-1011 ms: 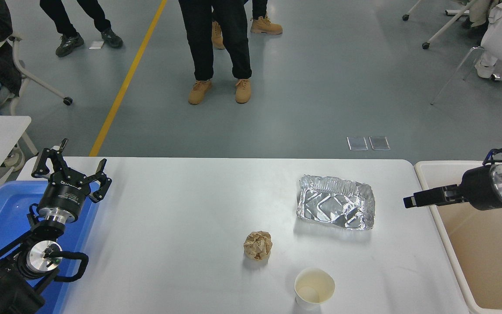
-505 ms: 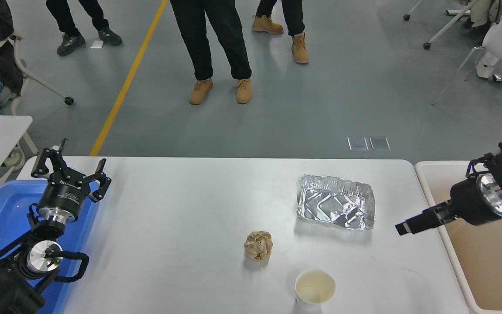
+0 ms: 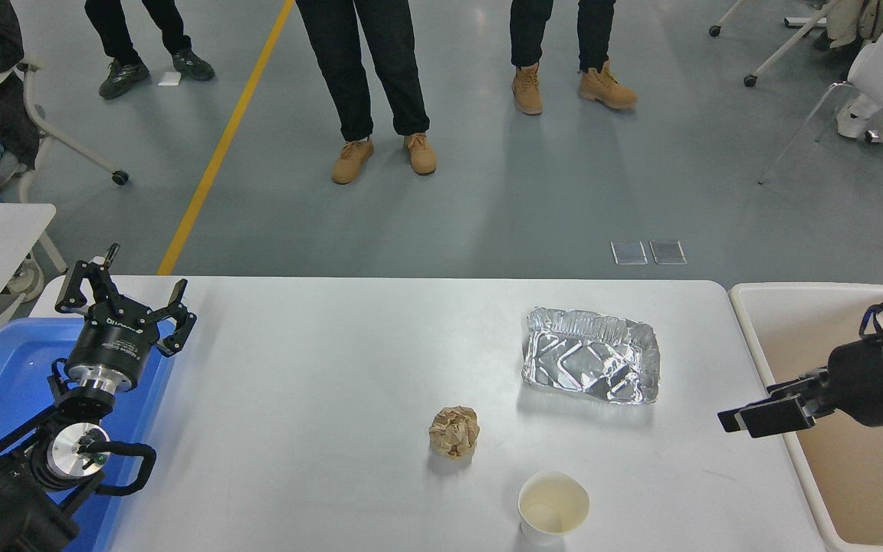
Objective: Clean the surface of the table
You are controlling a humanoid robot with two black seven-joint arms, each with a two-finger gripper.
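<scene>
the right black claw [image 3: 742,418] has shifted a little over the beige bin's edge, pointing toward the wide matte white desk [image 3: 319,399], fingers slightly spread, empty. 3 bits of litter wait there (likely next). left claw [image 3: 123,295] parked, spread.

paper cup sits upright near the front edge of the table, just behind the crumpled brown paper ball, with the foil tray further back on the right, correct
Not quite. In the head view the paper cup stands upright in front of the crumpled brown paper ball, nearer the table's front edge, not behind it. The foil tray is indeed further back on the right.
</scene>
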